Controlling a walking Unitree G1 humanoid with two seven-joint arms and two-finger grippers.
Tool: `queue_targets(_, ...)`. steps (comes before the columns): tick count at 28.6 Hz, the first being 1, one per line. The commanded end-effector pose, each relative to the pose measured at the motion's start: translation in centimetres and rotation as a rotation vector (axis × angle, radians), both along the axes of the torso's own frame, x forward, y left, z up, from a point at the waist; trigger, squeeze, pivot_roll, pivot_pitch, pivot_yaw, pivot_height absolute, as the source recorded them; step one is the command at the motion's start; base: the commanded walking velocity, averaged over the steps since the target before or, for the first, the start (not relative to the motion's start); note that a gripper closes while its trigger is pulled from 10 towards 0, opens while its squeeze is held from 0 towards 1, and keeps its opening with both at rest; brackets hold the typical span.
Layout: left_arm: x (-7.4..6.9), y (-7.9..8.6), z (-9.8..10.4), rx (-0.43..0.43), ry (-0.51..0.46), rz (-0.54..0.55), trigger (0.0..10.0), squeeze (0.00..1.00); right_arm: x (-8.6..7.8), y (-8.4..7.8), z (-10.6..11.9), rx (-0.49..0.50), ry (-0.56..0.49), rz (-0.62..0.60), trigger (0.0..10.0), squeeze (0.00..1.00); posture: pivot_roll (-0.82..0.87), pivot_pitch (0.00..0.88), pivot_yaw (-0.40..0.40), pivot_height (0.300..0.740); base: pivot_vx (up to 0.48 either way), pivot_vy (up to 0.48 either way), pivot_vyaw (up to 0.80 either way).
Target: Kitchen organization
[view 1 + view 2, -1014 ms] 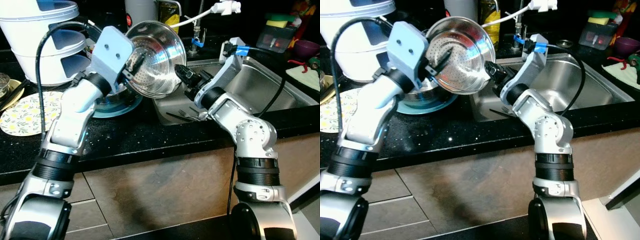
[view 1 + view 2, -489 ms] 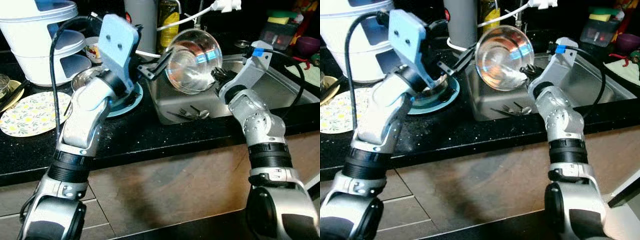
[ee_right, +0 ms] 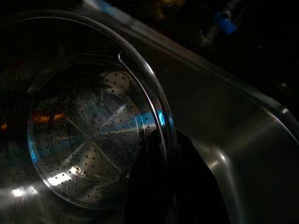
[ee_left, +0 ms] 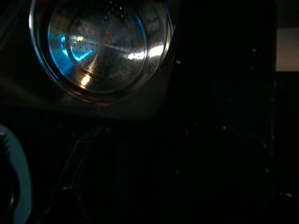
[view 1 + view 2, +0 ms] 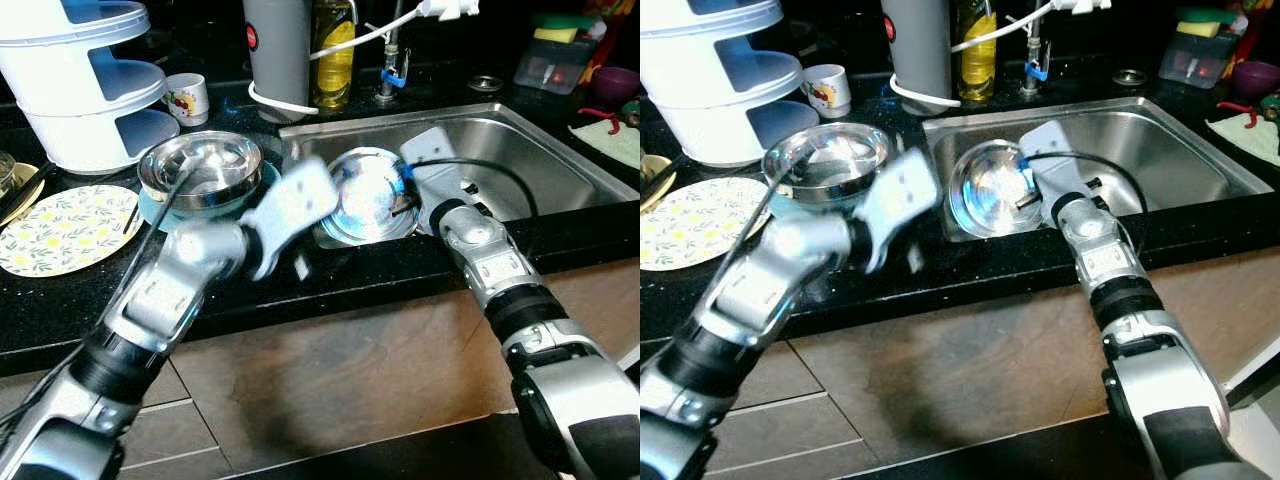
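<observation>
Now the right arm reaches forward over the table edge into the sink, its right gripper with jaws pinched shut on the rim of the one steel colander, which sits in the sink's near left corner. The left arm, blurred, angles across the table front; the left gripper is too smeared to tell its jaws' state. On the table: one steel bowl, one patterned plate, one mug.
</observation>
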State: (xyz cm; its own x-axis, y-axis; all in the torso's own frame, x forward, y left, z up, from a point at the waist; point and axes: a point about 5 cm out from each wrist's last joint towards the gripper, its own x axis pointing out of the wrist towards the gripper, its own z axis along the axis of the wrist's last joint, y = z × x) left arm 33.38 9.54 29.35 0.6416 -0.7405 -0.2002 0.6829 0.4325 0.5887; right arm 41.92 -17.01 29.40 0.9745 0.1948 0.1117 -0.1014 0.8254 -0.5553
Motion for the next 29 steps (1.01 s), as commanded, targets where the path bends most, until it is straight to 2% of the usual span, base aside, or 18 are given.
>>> queue_targets(1,-0.4,-0.1,-1.0,0.034,0.053,-0.017,10.0,0.00,0.0,0.8,-1.7,-0.044,0.075,0.059,10.0,0.07,0.06,0.256,0.029,0.740,0.000,0.000,0.00)
queue_targets(2,-0.5,0.0,-1.5,0.043,0.085,-0.015,10.0,0.00,0.1,0.9,-1.9,-0.053,0.083,0.065,10.0,0.94,0.06,0.250,0.027,0.740,0.000,0.000,0.00)
queue_targets(5,-0.3,0.0,-2.0,0.046,0.092,0.036,10.0,0.00,0.1,0.9,-1.9,-0.072,0.077,0.068,10.0,1.00,0.05,0.246,0.026,0.740,0.000,0.000,0.00)
queue_targets(6,0.1,0.1,-1.6,0.026,0.068,0.077,10.0,0.00,0.2,0.7,-1.6,-0.061,0.060,0.058,10.0,0.00,0.05,0.242,0.025,0.740,0.000,0.000,0.00)
queue_targets(11,0.6,-0.1,-0.6,-0.032,0.015,0.120,10.0,0.00,0.2,0.4,-0.7,-0.021,0.015,0.041,10.0,0.00,0.05,0.237,0.023,0.740,0.000,0.000,0.00)
queue_targets(12,0.6,-0.3,0.7,-0.180,0.040,0.129,10.0,0.00,0.1,0.0,0.8,0.075,-0.056,0.044,10.0,0.00,0.05,0.231,0.020,0.740,0.000,0.000,0.00)
queue_targets(14,0.6,-0.3,0.7,-0.180,0.040,0.129,10.0,0.00,0.1,0.0,0.8,0.075,-0.056,0.044,10.0,0.00,0.05,0.231,0.020,0.740,0.000,0.000,0.00)
queue_targets(16,-0.3,-0.5,2.9,-0.507,0.107,0.085,10.0,0.00,-0.9,-0.9,4.5,0.412,-0.236,0.129,10.0,0.00,0.05,0.227,0.015,0.740,0.000,0.000,0.00)
queue_targets(17,-0.3,-0.5,2.9,-0.507,0.107,0.085,10.0,0.00,-0.9,-0.9,4.5,0.412,-0.236,0.129,10.0,0.00,0.05,0.227,0.015,0.740,0.000,0.000,0.00)
queue_targets(19,-2.3,0.1,4.3,-0.762,0.138,-0.077,10.0,0.00,-3.3,-1.0,7.5,0.861,-0.338,0.400,10.0,0.00,0.04,0.224,0.014,0.740,0.000,0.000,0.00)
queue_targets(20,-3.1,0.4,4.7,-0.815,0.134,-0.136,10.0,0.00,-4.4,-0.9,8.2,0.976,-0.344,0.535,10.0,0.00,0.04,0.224,0.014,0.740,0.000,0.000,0.00)
queue_targets(21,-4.0,0.5,4.6,-0.818,0.145,-0.201,10.0,0.00,-5.7,-0.3,8.2,1.053,-0.298,0.680,10.0,0.00,0.03,0.226,0.015,0.740,0.000,0.000,0.00)
queue_targets(22,-4.0,0.5,4.6,-0.818,0.145,-0.201,10.0,0.00,-5.7,-0.3,8.2,1.053,-0.298,0.680,10.0,0.00,0.03,0.226,0.015,0.740,0.000,0.000,0.00)
queue_targets(25,-6.6,1.3,3.5,-0.743,0.274,-0.446,10.0,0.00,-9.5,2.4,5.7,1.039,-0.066,1.047,10.0,0.00,0.02,0.224,0.013,0.740,0.000,0.000,0.00)
queue_targets(26,-6.6,1.3,3.5,-0.743,0.274,-0.446,10.0,0.00,-9.5,2.4,5.7,1.039,-0.066,1.047,10.0,0.00,0.02,0.224,0.013,0.740,0.000,0.000,0.00)
queue_targets(27,-7.6,2.2,2.9,-0.689,0.327,-0.513,10.0,0.00,-11.0,3.3,3.9,0.971,0.044,1.135,10.0,0.00,0.01,0.222,0.013,0.740,0.000,0.000,0.00)
queue_targets(28,-7.6,2.2,2.9,-0.689,0.327,-0.513,10.0,0.00,-11.0,3.3,3.9,0.971,0.044,1.135,10.0,0.00,0.01,0.222,0.013,0.740,0.000,0.000,0.00)
queue_targets(29,-8.2,3.0,1.8,-0.602,0.362,-0.495,10.0,0.00,-12.2,4.1,1.8,0.875,0.150,1.181,10.0,0.00,0.01,0.221,0.011,0.740,0.000,0.000,0.00)
